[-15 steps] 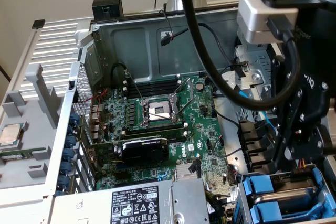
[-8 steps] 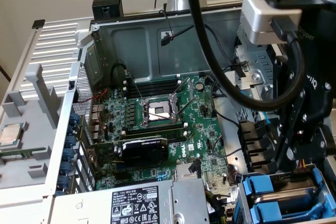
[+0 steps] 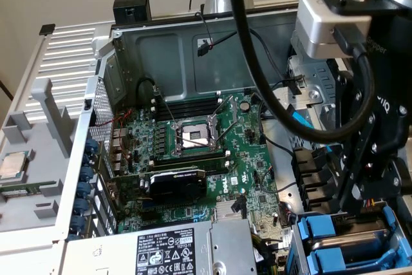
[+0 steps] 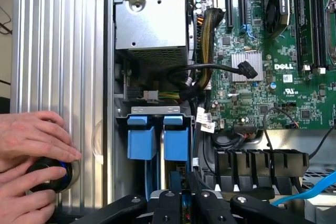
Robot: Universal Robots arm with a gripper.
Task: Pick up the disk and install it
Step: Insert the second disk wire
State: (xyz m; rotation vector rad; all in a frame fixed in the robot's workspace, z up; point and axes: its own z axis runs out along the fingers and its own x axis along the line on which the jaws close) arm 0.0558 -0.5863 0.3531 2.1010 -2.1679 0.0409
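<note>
Showing blue plastic carrier tabs, the disk (image 4: 157, 137) in its bay.

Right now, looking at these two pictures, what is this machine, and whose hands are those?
The big open metal box is a computer with its side taken off. The flat green board full of tiny parts is the computer's main board. The bulky black thing on the exterior view's right is a robot arm. That picture comes from a camera standing beside the computer.

The other picture comes from a camera on the robot's wrist, looking into the box. The black gripper, the robot's pincher, hangs right over two blue plastic disk carriers sitting side by side in their slot. I cannot tell if it grips anything.

A person's hands rest on a round black knob beside the case. A small square silver chip lies outside the box.
</note>
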